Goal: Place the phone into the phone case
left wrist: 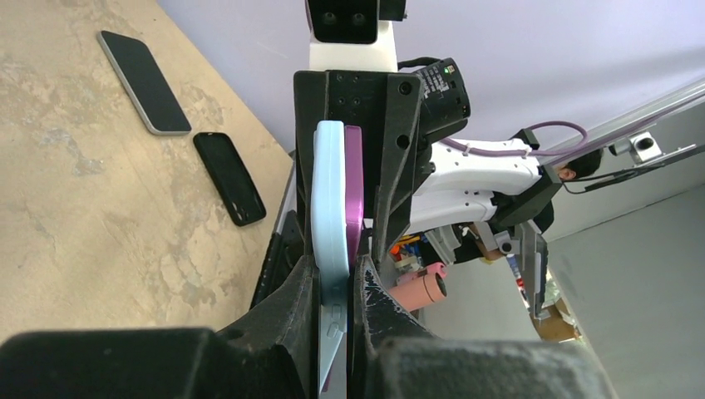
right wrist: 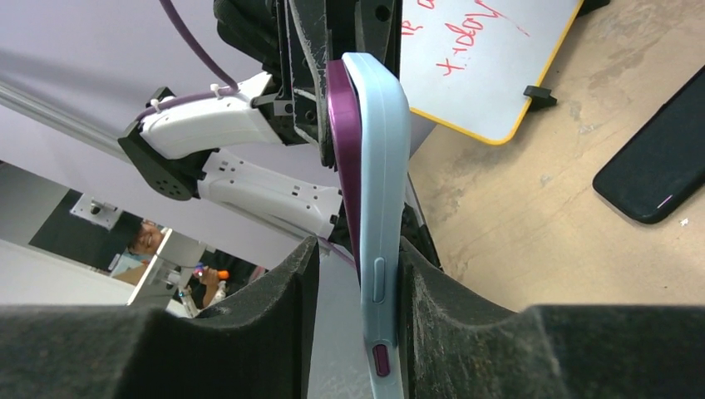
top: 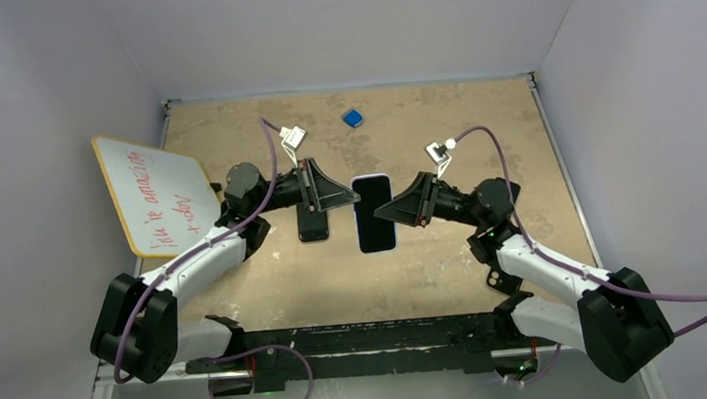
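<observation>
Left gripper (left wrist: 337, 274) clamps phone case (left wrist: 330, 199), purple phone (left wrist: 354, 183) proud at twelve o'clock; right gripper (right wrist: 359, 253) jaws apart around it — best press that edge evenly, sparing side buttons (right wrist: 378, 278).

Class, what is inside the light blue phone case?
A purple phone, one edge standing proud of the case; a purple button shows through it. The rest is covered by the case.

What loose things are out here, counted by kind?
Purple phone: 1
Light blue case: 1
Other phone-shaped slabs, light-rimmed slab and two black slabs: 3
Whiteboard: 1
Small blue object: 1
Total: 7
</observation>
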Controlling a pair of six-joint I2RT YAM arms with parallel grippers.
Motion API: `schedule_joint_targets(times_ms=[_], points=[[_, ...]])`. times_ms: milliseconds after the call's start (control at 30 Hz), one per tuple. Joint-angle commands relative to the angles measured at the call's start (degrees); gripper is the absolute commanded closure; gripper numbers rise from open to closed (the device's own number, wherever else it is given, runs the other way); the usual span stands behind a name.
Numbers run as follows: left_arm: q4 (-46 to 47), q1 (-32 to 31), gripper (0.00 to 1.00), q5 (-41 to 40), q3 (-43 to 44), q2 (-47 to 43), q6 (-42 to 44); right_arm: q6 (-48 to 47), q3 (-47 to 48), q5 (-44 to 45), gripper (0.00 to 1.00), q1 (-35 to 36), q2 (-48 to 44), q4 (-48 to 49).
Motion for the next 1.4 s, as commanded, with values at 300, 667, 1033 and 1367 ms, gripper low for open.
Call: schedule_joint_targets(times_ms=[300, 667, 1033, 1367], points=[[-3.2, -0.3, 0.98, 4.1, 2.8, -2.6, 6.2, -3.2, 7.3, 3.6, 0.80, 0.2, -0.7, -1.5], [-12.4, -0.5, 0.33, 1.9, 1.1, -6.3, 11.3, -2.2, 8.7, 12.8, 0.94, 0.0, -0.4, -1.8], [-14.0, -2.9, 0.62, -0.6, -1.4, -4.5, 13.3, -1.5, 8.9, 16.7, 0.94, 0.0, 1.0, -0.6], [-34.8, -3.9, 1.00, -7.9, 4.6, -4.9, 27.5, -3.2, 8.6, 13.2, 0.69, 0.0, 0.9, -2.5]])
